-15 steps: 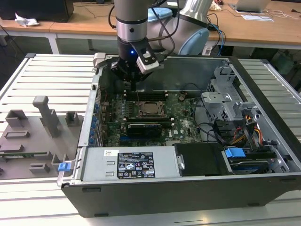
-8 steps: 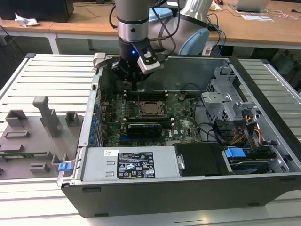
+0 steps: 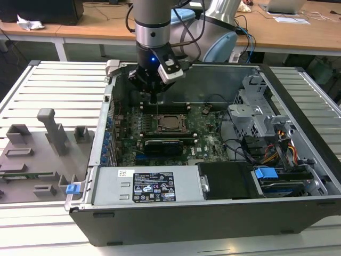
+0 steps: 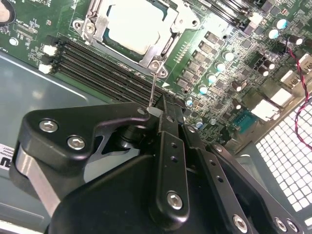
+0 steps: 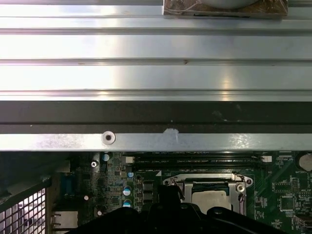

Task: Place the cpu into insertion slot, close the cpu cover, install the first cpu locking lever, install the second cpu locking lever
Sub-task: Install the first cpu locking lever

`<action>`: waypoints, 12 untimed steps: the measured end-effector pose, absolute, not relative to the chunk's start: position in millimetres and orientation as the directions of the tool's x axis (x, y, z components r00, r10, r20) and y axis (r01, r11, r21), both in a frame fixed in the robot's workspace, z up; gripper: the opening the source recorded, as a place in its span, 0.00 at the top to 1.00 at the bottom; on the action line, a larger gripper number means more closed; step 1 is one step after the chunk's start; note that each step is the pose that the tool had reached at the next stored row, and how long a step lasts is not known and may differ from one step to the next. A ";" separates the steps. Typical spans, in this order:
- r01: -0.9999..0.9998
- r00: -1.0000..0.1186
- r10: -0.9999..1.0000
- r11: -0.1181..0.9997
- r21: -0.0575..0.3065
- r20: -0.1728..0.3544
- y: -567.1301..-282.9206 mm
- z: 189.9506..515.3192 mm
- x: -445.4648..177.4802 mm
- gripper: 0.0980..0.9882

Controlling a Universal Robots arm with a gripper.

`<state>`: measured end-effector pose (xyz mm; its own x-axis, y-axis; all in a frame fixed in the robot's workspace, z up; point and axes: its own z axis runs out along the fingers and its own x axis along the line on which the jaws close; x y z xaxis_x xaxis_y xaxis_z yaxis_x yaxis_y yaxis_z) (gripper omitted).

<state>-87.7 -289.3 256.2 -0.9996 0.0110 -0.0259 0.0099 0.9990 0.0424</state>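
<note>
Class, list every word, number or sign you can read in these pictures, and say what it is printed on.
"BATTERY" is readable on the motherboard, beside the coin cell.
White sticker on the power supply: too small.
Dark label beside it: too small.
Other motherboard print: blurred.

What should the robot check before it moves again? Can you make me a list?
1. The cpu lies flat, silver top up: ok.
2. The cpu cover is folded down around the cpu: ok.
3. Jaws of the gripper are shut on the thin locking lever: ok, as it looks in the second wrist view.
4. That lever is hooked down: not ok, it stands upright from the cover's corner.
5. The grip is tight enough not to slip: cannot tell.
</note>
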 end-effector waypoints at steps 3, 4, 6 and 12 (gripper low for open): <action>0.010 -1.000 0.011 0.999 0.042 -0.026 -289.3 256.2 -86.2 0.99; 0.010 -1.000 0.011 0.999 0.042 -0.026 -289.3 256.2 -85.9 0.99; 0.010 -1.000 0.011 0.999 0.042 -0.026 -289.3 256.2 -85.4 0.99; 0.010 -1.000 0.011 0.999 0.042 -0.026 -289.3 256.0 -84.5 0.99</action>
